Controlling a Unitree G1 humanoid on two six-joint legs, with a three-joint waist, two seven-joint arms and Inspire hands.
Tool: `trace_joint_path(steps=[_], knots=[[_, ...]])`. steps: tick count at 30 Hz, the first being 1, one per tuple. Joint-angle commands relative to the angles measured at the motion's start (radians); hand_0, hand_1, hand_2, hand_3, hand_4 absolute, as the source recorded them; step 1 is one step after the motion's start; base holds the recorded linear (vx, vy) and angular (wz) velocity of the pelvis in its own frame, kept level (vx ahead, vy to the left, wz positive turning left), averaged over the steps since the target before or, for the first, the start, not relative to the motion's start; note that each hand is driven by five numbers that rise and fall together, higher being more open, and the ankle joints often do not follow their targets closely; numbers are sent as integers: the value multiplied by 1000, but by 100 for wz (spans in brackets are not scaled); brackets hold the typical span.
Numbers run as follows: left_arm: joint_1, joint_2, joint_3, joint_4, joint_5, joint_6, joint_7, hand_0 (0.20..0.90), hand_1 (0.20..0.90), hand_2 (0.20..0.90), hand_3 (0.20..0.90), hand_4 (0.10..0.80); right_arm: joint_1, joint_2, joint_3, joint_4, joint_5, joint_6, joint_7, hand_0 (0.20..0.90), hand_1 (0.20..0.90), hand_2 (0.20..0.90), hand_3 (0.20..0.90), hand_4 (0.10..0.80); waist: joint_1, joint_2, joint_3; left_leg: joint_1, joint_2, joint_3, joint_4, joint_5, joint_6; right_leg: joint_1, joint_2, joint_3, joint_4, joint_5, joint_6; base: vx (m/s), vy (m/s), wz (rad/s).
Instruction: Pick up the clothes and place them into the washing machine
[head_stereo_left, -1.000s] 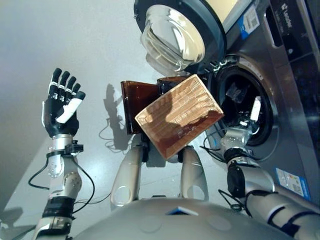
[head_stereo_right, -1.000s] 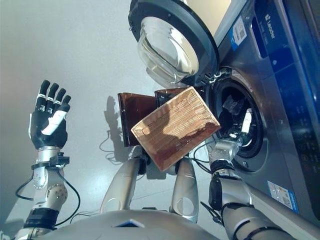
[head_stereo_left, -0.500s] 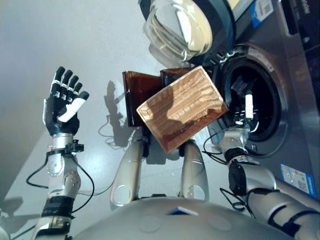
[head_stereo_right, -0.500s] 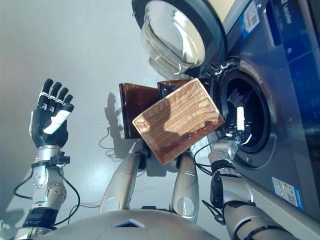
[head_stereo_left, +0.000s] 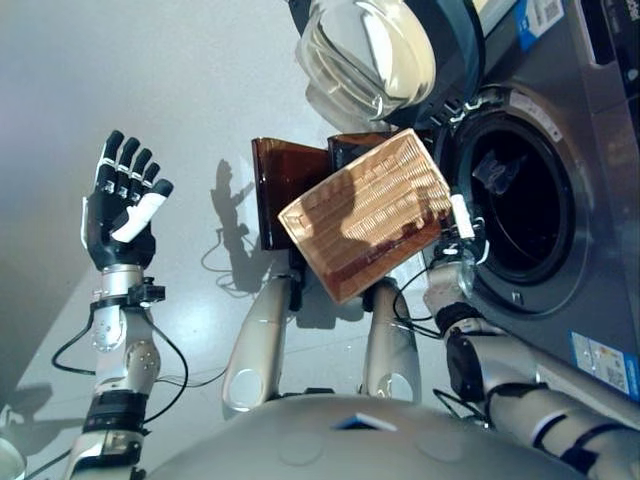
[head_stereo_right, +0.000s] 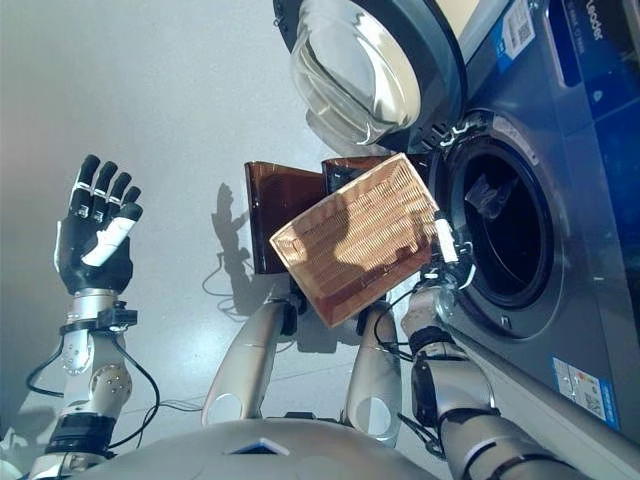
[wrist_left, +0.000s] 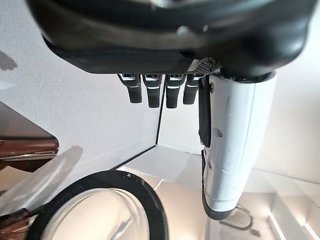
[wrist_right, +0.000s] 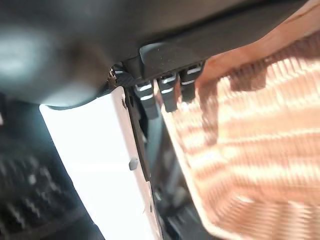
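Observation:
The washing machine (head_stereo_left: 590, 150) stands at the right with its round door (head_stereo_left: 370, 50) swung wide. A small crumpled dark shape (head_stereo_left: 497, 172) shows inside the drum (head_stereo_left: 525, 225); I cannot tell whether it is cloth. The woven brown basket (head_stereo_left: 365, 215) sits tilted in the middle, and no clothes show in it. My right hand (head_stereo_left: 452, 250) is at the drum's near rim beside the basket, open and holding nothing; its fingers (wrist_right: 167, 90) are straight next to the basket's weave (wrist_right: 250, 150). Far to the left, my left hand (head_stereo_left: 120, 215) is raised, open and empty.
A dark brown stand (head_stereo_left: 285, 185) is under and behind the basket. The open door's glass bowl hangs above the basket and close to it. In the left wrist view the door's dark ring (wrist_left: 100, 200) shows past the left hand's fingers (wrist_left: 155, 92).
My right hand has drawn back out of the drum opening to its near rim beside the basket. The camera has shifted a little. The left hand is unchanged.

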Motion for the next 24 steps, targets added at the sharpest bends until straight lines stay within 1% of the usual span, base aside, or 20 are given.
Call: trace_joint_path(steps=[1, 2, 3, 4, 5, 6, 7, 8, 10, 11, 12, 13, 14, 16, 18, 24], knots=[[18, 18, 78, -57, 15, -81, 3, 900, 900, 900, 900, 800, 38, -21, 17, -38, -31, -60, 18, 900, 900, 900, 900, 800, -20, -8, -90, 67, 4, -29, -37, -60, -61, 15, 7, 0, -113, 122, -34, 128, -14, -3], [12, 6, 72, -4, 26, -76, 8, 900, 900, 900, 900, 800, 69, -20, 21, -44, -59, -56, 15, 900, 900, 900, 900, 800, -25, -15, -96, 112, 9, -35, -64, -57, -65, 64, 7, -9, -144, 124, -27, 94, -5, -6], [12, 6, 72, -3, 26, -76, 8, 900, 900, 900, 900, 800, 70, -20, 21, -46, -60, -56, 13, 900, 900, 900, 900, 800, -26, -14, -93, 118, 9, -36, -67, -56, -65, 71, 7, -11, -147, 125, -27, 91, -6, -7], [7, -2, 66, 29, 46, -71, 16, 900, 900, 900, 900, 800, 88, -16, 22, -41, -82, -49, 8, 900, 900, 900, 900, 800, -28, -20, -94, 152, 15, -34, -101, -20, -63, 112, 5, -25, -194, 160, -26, 94, -6, -5], [8, -2, 65, 30, 46, -71, 16, 900, 900, 900, 900, 800, 89, -16, 22, -41, -83, -48, 8, 900, 900, 900, 900, 800, -28, -20, -96, 168, 14, -42, -98, -50, -68, 126, 6, -21, -186, 132, -19, 47, -4, -4], [1, -7, 62, 62, 53, -69, 21, 900, 900, 900, 900, 800, 92, -13, 18, -34, -83, -45, 7, 900, 900, 900, 900, 800, -30, -21, -92, 182, 17, -37, -119, -15, -64, 142, 5, -32, -213, 166, -22, 137, 0, -5], [-2, -13, 58, 93, 74, -64, 25, 900, 900, 900, 900, 800, 107, -9, 16, -37, -85, -40, 13, 900, 900, 900, 900, 800, -33, -23, -98, 231, 23, -40, -154, -9, -67, 187, 4, -41, -244, 173, -16, 41, 5, -5], [-2, -13, 58, 94, 74, -65, 25, 900, 900, 900, 900, 800, 107, -9, 16, -37, -85, -40, 13, 900, 900, 900, 900, 800, -33, -23, -96, 234, 23, -41, -156, -9, -67, 190, 4, -42, -245, 173, -16, 190, 9, 2], [-9, -24, 50, 148, 98, -58, 36, 900, 900, 900, 900, 800, 124, -12, 15, -36, -97, -31, 19, 900, 900, 900, 900, 800, -36, -27, -103, 310, 28, -48, -204, -1, -71, 263, 3, -62, -286, 184, -7, 144, 10, 8], [-9, -24, 50, 148, 98, -59, 36, 900, 900, 900, 900, 800, 124, -12, 15, -36, -97, -31, 19, 900, 900, 900, 900, 800, -36, -26, -101, 313, 28, -48, -206, -1, -71, 266, 3, -62, -287, 184, -7, 121, 3, 2], [-20, -31, 44, 210, 116, -54, 51, 900, 900, 900, 900, 800, 137, -13, 21, -43, -106, -27, 20, 900, 900, 900, 900, 800, -39, -32, -106, 359, 35, -51, -233, 4, -75, 313, 5, -71, -313, 190, -1, 79, -1, -2], [-21, -31, 44, 211, 117, -54, 51, 900, 900, 900, 900, 800, 137, -13, 21, -43, -106, -27, 20, 900, 900, 900, 900, 800, -39, -32, -103, 362, 35, -52, -234, 4, -75, 316, 5, -72, -314, 191, -1, 176, -10, 1], [-28, -36, 41, 243, 140, -50, 62, 900, 900, 900, 900, 800, 158, -13, 22, -56, -111, -22, 29, 900, 900, 900, 900, 800, -42, -36, -112, 405, 39, -58, -260, 6, -78, 360, 6, -82, -340, 195, 3, 97, -9, 3], [-30, -39, 37, 266, 149, -47, 64, 900, 900, 900, 900, 800, 170, -10, 26, -59, -114, -19, 34, 900, 900, 900, 900, 800, -43, -38, -117, 429, 41, -59, -278, 8, -81, 385, 8, -87, -359, 196, 6, 151, -8, 2], [-35, -46, 27, 312, 170, -40, 72, 900, 900, 900, 900, 800, 193, -3, 20, -44, -105, -9, 48, 900, 900, 900, 900, 800, -44, -43, -135, 500, 43, -62, -327, 13, -86, 456, 16, -102, -409, 201, 13, 195, -8, -1], [-19, -60, 17, 350, 209, -27, 79, 900, 900, 900, 900, 800, 250, 14, 7, -11, -91, 13, 77, 900, 900, 900, 900, 800, -43, -49, -174, 608, 46, -57, -410, 25, -94, 563, 32, -119, -494, 213, 22, 129, 4, -2]])
